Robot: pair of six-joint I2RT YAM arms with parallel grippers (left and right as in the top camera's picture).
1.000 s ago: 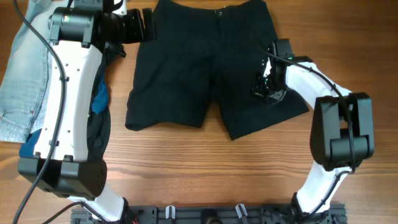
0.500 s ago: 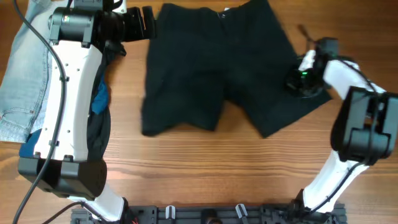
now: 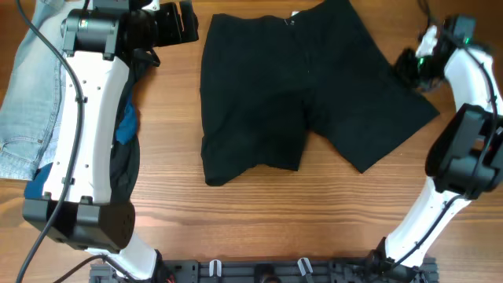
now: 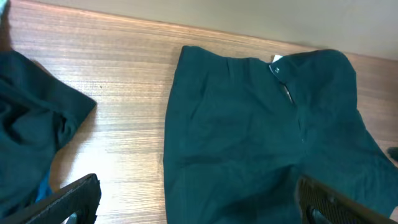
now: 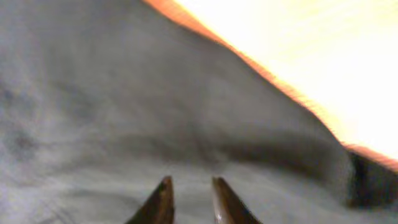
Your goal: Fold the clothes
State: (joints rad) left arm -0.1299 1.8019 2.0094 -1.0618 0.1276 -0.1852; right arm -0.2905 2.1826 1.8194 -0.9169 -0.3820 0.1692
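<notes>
The black shorts (image 3: 291, 94) lie spread flat on the wooden table, waistband at the far edge, both legs pointing toward the front. My left gripper (image 3: 185, 22) hovers wide open by the waistband's left corner. In the left wrist view the shorts (image 4: 249, 124) fill the right half, with that gripper (image 4: 199, 199) straddling their left edge from above. My right gripper (image 3: 410, 67) sits at the right side of the shorts, over the right leg's outer edge. The right wrist view shows its tips (image 5: 189, 186) a small gap apart just above the fabric (image 5: 186, 112), nothing pinched between them.
Pale blue jeans (image 3: 23, 94) lie at the far left. A dark garment with a blue patch (image 3: 126, 126) is bunched under the left arm, also seen as dark cloth (image 4: 31, 124) in the left wrist view. A black rail (image 3: 259, 271) runs along the front edge.
The right gripper travelled right and toward the far edge, dragging the shorts rightward across the table. Its jaws have now parted slightly. The left arm stayed put.
</notes>
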